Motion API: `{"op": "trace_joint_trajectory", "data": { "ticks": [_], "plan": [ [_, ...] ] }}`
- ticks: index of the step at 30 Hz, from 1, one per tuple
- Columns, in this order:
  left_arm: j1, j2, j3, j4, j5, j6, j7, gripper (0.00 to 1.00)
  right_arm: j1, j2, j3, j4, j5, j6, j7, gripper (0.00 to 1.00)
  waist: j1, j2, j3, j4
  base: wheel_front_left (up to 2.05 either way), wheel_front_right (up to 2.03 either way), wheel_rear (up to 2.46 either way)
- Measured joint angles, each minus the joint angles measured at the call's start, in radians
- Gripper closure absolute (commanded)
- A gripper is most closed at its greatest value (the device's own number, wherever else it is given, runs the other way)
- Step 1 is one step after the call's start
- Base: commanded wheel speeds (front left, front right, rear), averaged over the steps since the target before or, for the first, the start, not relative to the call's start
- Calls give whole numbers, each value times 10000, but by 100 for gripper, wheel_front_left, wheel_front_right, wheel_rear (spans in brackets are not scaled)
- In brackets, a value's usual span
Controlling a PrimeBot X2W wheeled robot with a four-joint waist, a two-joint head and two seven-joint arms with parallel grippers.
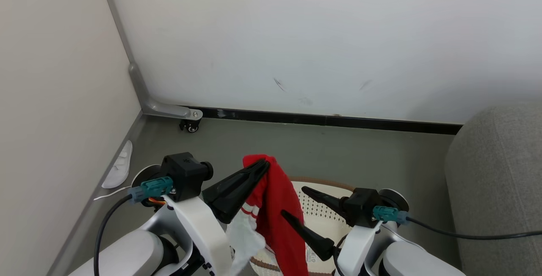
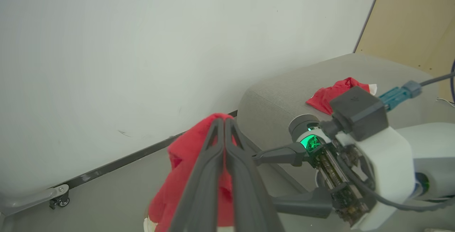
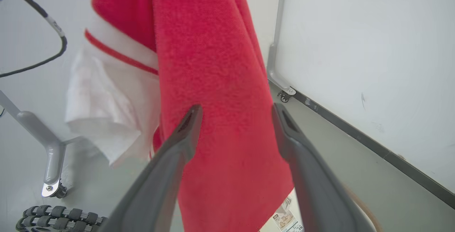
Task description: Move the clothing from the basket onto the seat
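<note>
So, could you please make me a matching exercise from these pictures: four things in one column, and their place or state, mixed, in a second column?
Column 1
1. left gripper
2. right gripper
3. basket
4. second red garment

Column 2
a. lies on the sofa
b. open, close to the hanging garment
c. stands below the hanging garment
d. shut on the hanging garment

Pairs: 1-d, 2-b, 3-c, 4-a

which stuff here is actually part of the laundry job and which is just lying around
Part of the job:
- red garment hanging from the shut left gripper
- second red garment lying on the grey sofa
- basket under the hanging garment
- right gripper, open beside that garment

Just lying about:
- white shoe by the wall
- wheeled white panel behind
</note>
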Motion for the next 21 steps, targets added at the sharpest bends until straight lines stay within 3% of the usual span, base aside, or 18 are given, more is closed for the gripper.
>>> {"op": "trace_joint_trajectory", "data": {
  "ticks": [10, 21],
  "plan": [
    [-8, 10, -13, -23, 0, -40, 0, 100, -16, -222, -4, -128, -8, 0, 0, 0, -1, 0, 98, -162, 0, 0, 0],
    [-68, -123, -372, -362, -259, -752, 2, 100, -38, -291, 17, -295, -8, 0, 0, 0, 0, 0, 130, -295, 0, 0, 0]
  ]
}}
